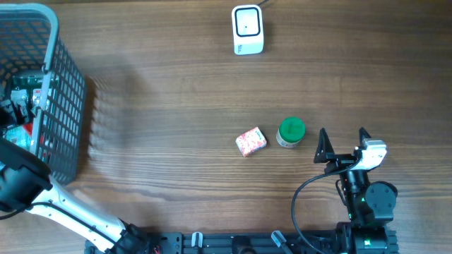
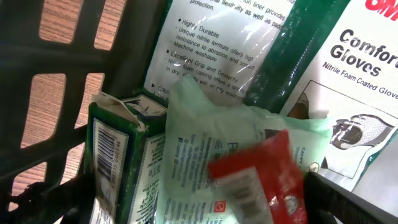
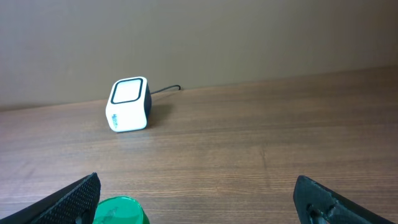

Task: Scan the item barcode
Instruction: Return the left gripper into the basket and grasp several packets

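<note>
**Right gripper** (image 1: 343, 143) – Jaws spread wide, nothing between them. It sits well above the table's near right side and faces the scanner (image 1: 247, 29) across open wood. This looks like a waiting stance. The far side stays unobstructed for presenting an item.

**Left gripper** (image 1: 14, 114) – It is lowered inside the basket (image 1: 67, 106) at the table's left edge. Its fingers are barely visible in the wrist view. By every indication the jaws are spread, and nothing is pinched.

**Task item** – Judged to be among the basket contents directly below the left wrist camera:
- A green carton (image 2: 118, 165) stands on end against the basket wall with its barcode on the exposed side face, which makes it the easiest pick.
- A pale green pouch (image 2: 205, 134) leans on the carton.
- A red packet (image 2: 264, 180) lies across the pouch, also showing bars.
- Two glove packs (image 2: 364, 93) stand behind.

None of these has been lifted yet.

**Table** – A green-lidded jar (image 1: 291, 131) stands just left of the right gripper. A small pink box (image 1: 251, 141) is just beside the jar. Both are well clear of the scanner, which sits at the far edge with its window facing the robot.

**Risk** – The items overlap, so closing on one may drag its neighbour.
</note>
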Controlling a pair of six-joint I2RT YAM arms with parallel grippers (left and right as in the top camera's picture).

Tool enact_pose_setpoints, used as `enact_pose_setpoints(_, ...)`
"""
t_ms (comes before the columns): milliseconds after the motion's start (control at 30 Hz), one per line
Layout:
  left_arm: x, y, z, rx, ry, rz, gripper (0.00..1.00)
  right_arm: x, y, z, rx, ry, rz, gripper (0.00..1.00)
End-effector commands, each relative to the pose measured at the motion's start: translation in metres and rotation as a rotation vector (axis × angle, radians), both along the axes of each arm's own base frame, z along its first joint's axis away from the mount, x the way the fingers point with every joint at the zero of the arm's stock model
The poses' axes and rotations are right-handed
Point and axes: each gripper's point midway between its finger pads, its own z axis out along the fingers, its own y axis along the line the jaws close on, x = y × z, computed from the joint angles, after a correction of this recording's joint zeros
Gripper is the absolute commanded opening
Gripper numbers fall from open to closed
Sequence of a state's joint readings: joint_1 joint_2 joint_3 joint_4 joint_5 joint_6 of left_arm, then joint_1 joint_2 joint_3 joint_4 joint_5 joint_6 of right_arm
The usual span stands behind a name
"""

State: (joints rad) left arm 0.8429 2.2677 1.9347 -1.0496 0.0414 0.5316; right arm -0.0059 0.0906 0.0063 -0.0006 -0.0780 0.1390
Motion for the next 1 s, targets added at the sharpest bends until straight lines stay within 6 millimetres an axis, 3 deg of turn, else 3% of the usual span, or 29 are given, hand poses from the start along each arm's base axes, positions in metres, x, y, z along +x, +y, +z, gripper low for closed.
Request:
enact_pose_setpoints(0,-0.001,-0.023,-0.035,-0.153,0.007,-0.017,1.0,0.0,-0.003,0.0,0.018,-0.001,-0.016,1.0)
enact_pose_setpoints(233,0.015,-0.054,-0.024,-0.25,-0.032,0.02,0.99,0.0,-0.003,0.0,0.017,-0.001,-0.016,1.0)
enact_pose_setpoints(400,0.035,-0.06,0.016,-0.136,-0.078,-0.041,1.0,0.0,-0.003,0.0,0.017,-0.001,-0.016,1.0)
enact_pose_setpoints(467,0.036,-0.063,0.019,-0.127,-0.07,-0.054,1.0,0.0,-0.003,0.0,0.017,-0.001,-0.016,1.0)
enact_pose_setpoints(700,0.027,-0.071,0.009,-0.155,-0.03,-0.054,1.0,0.0,-0.003,0.0,0.017,-0.001,-0.016,1.0)
enact_pose_setpoints(967,0.007,-0.078,-0.036,-0.155,0.041,-0.045,1.0,0.0,-0.003,0.0,0.017,-0.001,-0.016,1.0)
